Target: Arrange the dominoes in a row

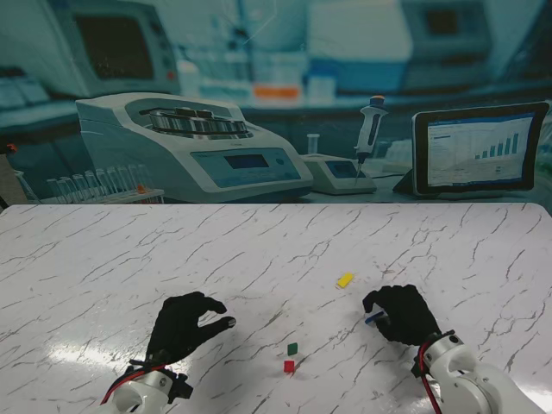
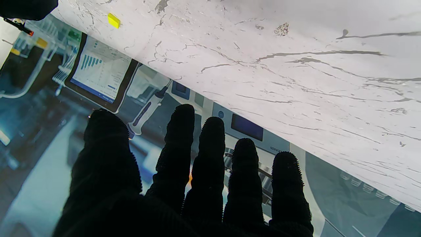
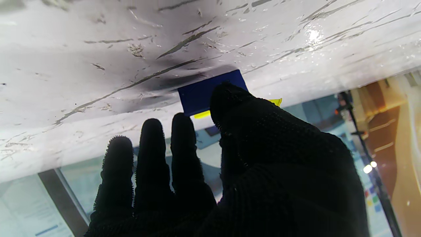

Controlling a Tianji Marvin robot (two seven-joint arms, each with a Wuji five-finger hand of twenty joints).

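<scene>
On the table (image 1: 103,259), right hand (image 1: 402,314) reaches around blue domino (image 3: 205,92).

Lab bench setting, printed backdrop.
White marble-patterned table (image 1: 276,259); behind it a centrifuge (image 1: 194,147), pipette (image 1: 369,129), test-tube rack (image 1: 95,185), tablet showing a bar chart (image 1: 479,151).

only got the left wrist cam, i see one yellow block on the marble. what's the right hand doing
observer: the right hand is reaching around a flat blue domino tile, low over the white marble table.
operator: any other pieces i'm missing
observer: a small green domino and a small red domino sit close together between the two hands, the red one nearer to me.
operator: where's my yellow one from there
observer: the small yellow domino lies farther from me than the right hand, just to its left.
</scene>
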